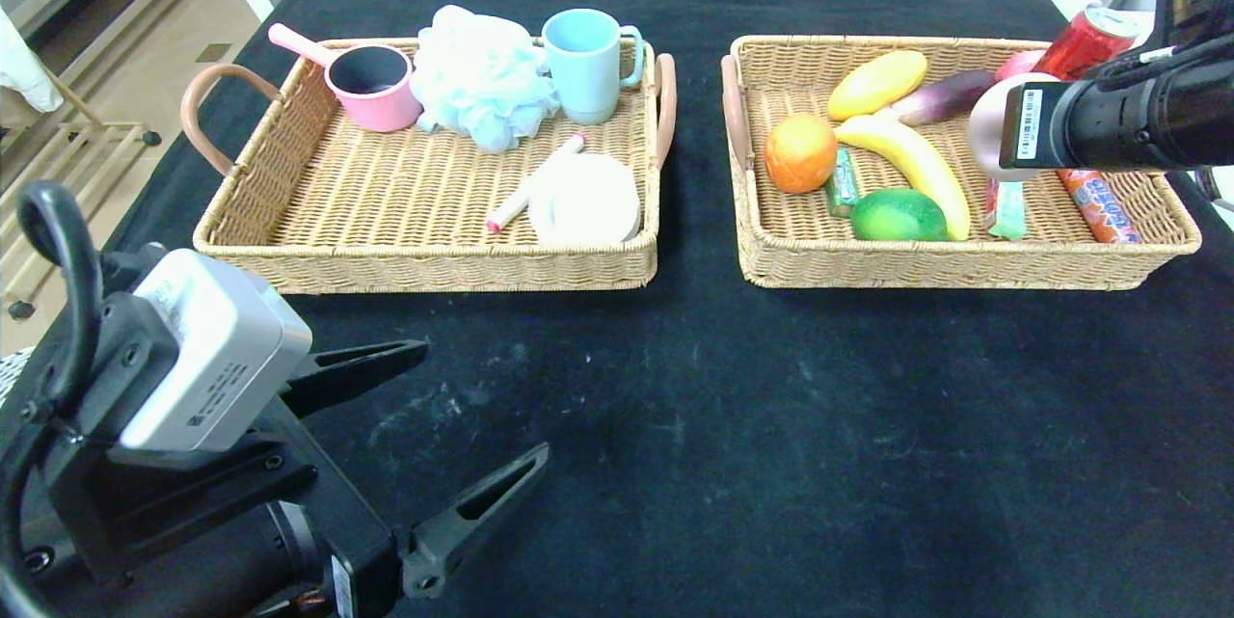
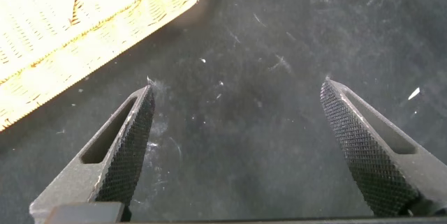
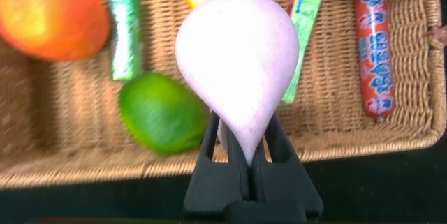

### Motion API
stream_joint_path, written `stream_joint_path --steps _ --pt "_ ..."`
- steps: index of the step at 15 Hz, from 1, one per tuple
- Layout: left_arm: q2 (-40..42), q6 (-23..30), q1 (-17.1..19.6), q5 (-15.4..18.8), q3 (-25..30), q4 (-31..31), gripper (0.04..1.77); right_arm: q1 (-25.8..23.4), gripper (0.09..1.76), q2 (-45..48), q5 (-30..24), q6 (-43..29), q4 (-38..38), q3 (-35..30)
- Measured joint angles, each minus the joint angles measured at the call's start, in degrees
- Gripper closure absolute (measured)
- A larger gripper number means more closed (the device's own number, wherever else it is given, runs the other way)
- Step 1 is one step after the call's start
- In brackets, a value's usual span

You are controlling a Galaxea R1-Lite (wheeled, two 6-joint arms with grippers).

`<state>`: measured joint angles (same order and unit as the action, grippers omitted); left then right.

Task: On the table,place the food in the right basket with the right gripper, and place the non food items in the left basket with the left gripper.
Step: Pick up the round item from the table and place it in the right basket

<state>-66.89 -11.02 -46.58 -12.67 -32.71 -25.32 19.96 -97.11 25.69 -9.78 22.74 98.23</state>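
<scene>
My right gripper (image 3: pixel 242 142) is shut on the narrow end of a pale pink egg-shaped lump (image 3: pixel 237 56). It holds the lump (image 1: pixel 981 121) above the right basket (image 1: pixel 964 268). In that basket lie a round orange (image 1: pixel 800 152) and a slim green gum pack (image 1: pixel 844 182). The left basket (image 1: pixel 424 268) holds a white marker with pink ends (image 1: pixel 533 184) and a flat white disc (image 1: pixel 585 201). My left gripper (image 1: pixel 485 398) hangs open over bare black cloth at the table's (image 1: pixel 733 425) front left, nothing between its fingers (image 2: pixel 133 133).
The right basket also carries a banana (image 1: pixel 916 165), a lime (image 1: pixel 898 215), a mango (image 1: pixel 877 83), a red can (image 1: pixel 1087 40) and a long orange sausage pack (image 1: pixel 1099 203). A pink pot (image 1: pixel 371 86), a blue bath puff (image 1: pixel 482 78) and a blue mug (image 1: pixel 586 64) fill the left basket's back.
</scene>
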Motion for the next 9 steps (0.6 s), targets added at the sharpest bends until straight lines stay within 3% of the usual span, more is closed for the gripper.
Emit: stream_joint_path --steps 7,9 --pt "0.3 0.0 0.0 -0.3 0.0 -0.2 0.09 -3.2 1.70 -3.6 -0.3 -0.1 -3.6 0.1" --pt "0.4 -0.1 0.0 -0.3 0.0 -0.3 0.09 -3.4 1.40 -3.9 -0.3 -0.1 -3.7 0.0"
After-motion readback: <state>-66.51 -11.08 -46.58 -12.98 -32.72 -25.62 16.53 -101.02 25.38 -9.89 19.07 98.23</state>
